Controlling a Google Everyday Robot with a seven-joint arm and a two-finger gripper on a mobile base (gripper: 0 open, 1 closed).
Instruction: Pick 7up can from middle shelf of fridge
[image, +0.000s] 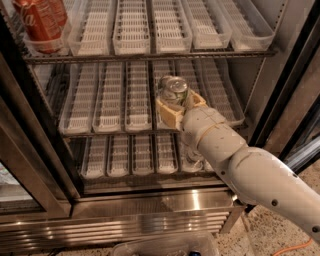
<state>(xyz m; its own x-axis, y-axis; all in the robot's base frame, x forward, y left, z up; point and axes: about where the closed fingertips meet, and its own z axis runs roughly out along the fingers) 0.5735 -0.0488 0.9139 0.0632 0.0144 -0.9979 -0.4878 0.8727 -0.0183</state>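
Note:
The 7up can (173, 90), whitish-green with a shiny silver top, stands upright between the two tan fingers (169, 114) of my gripper (179, 103). The fingers are closed against its sides. The can is at the front of a lane tray on the middle shelf (110, 107), a wire rack with clear slotted trays. My white arm (240, 170) reaches in from the lower right. The fridge (150, 205) has a brushed steel base and dark door frames.
A red cola can (40, 22) stands in the leftmost tray of the upper shelf (150, 30). A lower shelf (130, 152) of trays lies under the arm. A dark door frame (290, 75) stands at the right. An orange cable (295, 247) lies on the speckled floor.

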